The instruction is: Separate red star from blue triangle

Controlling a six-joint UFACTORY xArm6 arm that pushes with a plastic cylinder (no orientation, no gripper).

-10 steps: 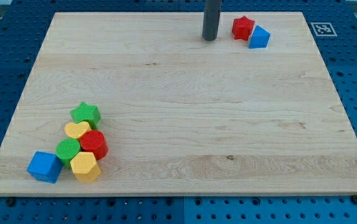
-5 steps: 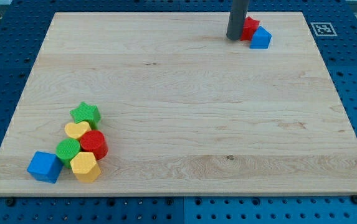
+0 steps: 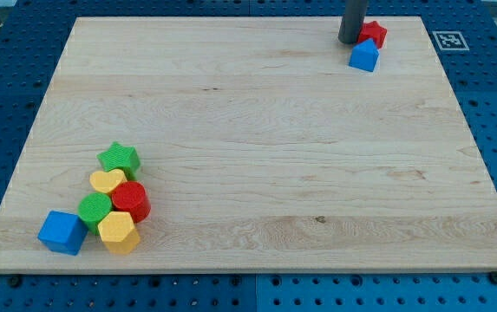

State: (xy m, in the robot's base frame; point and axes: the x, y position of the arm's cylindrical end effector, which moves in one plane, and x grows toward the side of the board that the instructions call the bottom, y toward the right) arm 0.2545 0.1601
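The red star (image 3: 374, 33) lies near the board's top edge at the view's upper right, partly hidden by my rod. The blue triangle (image 3: 363, 57) sits just below it, touching or nearly touching it. My tip (image 3: 350, 41) is against the red star's left side, just above and to the left of the blue triangle.
A cluster sits at the lower left: a green star (image 3: 119, 159), a yellow heart (image 3: 107, 181), a red cylinder (image 3: 131, 200), a green block (image 3: 95, 209), a yellow hexagon (image 3: 119, 230) and a blue cube (image 3: 62, 231). A marker tag (image 3: 448, 39) lies beyond the wooden board's (image 3: 248, 147) top right corner.
My tip has moved right along the top edge and reached the red star. The star has shifted right and up; the blue triangle has barely moved.
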